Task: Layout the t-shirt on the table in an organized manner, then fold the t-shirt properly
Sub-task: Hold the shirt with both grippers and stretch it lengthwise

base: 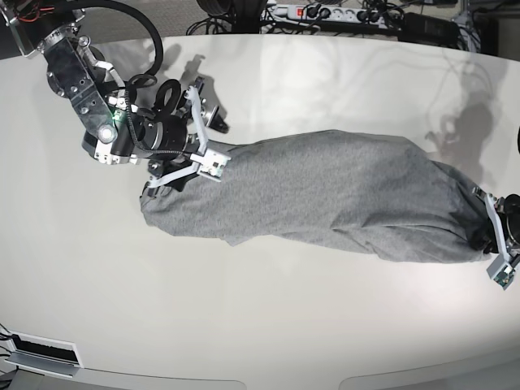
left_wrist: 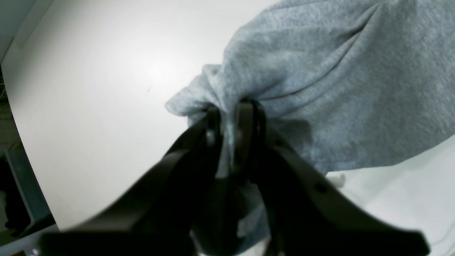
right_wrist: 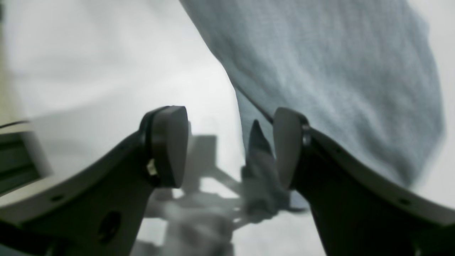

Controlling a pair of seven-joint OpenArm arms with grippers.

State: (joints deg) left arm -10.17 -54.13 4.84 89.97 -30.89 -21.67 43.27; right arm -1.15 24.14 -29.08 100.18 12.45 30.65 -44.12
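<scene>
Left gripper (left_wrist: pixel 231 113): jaws clamped on a bunched corner of the t-shirt (base: pixel 341 195), near the right edge of the table (base: pixel 260 325) in the base view. Right gripper (right_wrist: pixel 229 145): jaws spread wide, nothing between them, one pad just beside the shirt's other end. Shirt stretched in a long grey band across the table's middle, plain side up, wrinkled, between the two grippers.
</scene>
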